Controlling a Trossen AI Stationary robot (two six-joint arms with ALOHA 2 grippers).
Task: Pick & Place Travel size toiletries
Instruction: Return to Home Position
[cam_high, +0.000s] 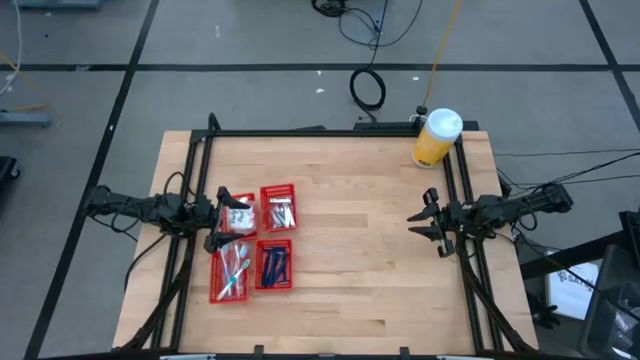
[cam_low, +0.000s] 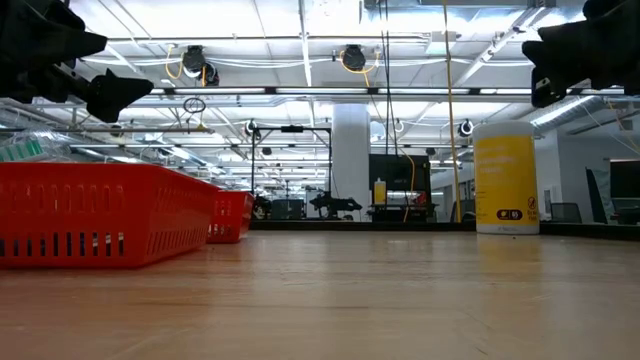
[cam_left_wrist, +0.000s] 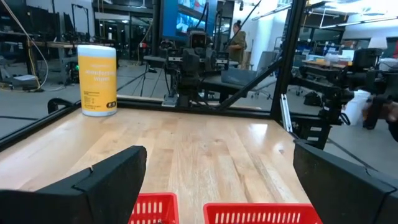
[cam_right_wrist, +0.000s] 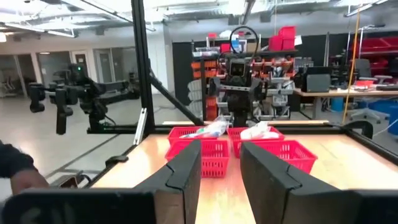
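Four red mesh baskets sit on the table's left part. In the high view they hold white packets, silver tubes, clear-wrapped toothbrushes and dark blue razors. My left gripper hovers open over the left edge of the packet and toothbrush baskets and touches nothing. In its wrist view the two fingers stand wide apart above two basket rims. My right gripper waits open near the table's right edge, facing the baskets.
A big yellow jar with a white lid stands at the far right corner, also seen in the low view. A black frame runs around the table. Bare wood lies between the baskets and the right gripper.
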